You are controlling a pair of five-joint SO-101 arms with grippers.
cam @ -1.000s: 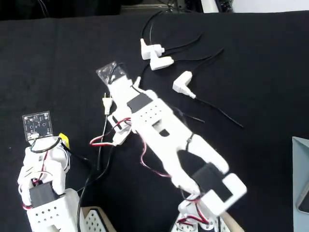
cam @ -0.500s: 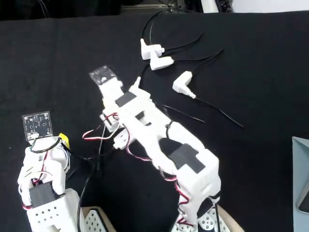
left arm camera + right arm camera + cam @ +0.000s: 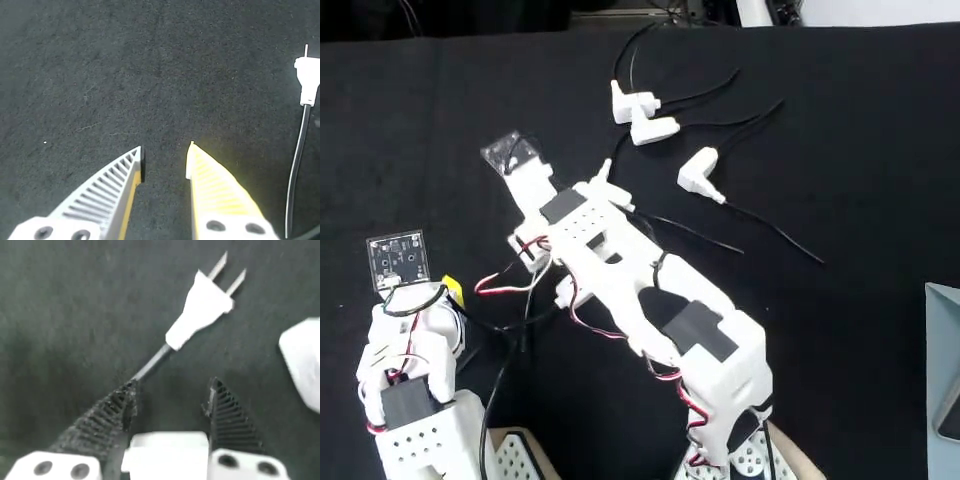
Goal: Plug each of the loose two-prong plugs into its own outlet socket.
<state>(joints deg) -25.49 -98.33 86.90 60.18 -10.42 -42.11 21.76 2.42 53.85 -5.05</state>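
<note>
A white plug (image 3: 202, 307) with black cord (image 3: 152, 361), black tablecloth (image 3: 100, 75), and white-and-yellow ribbed left gripper (image 3: 165, 146).

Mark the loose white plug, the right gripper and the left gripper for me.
white plug (image 3: 202, 307), right wrist view, on its body behind the prongs.
right gripper (image 3: 172, 385), right wrist view, midway between fingertips.
left gripper (image 3: 165, 150), left wrist view, midway between fingertips.

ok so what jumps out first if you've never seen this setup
The long white right arm lies stretched diagonally across the black table. A white two-prong plug lies just ahead of its open tool. Next comes the cluster of white connectors on black cords at the table's far side.
</note>
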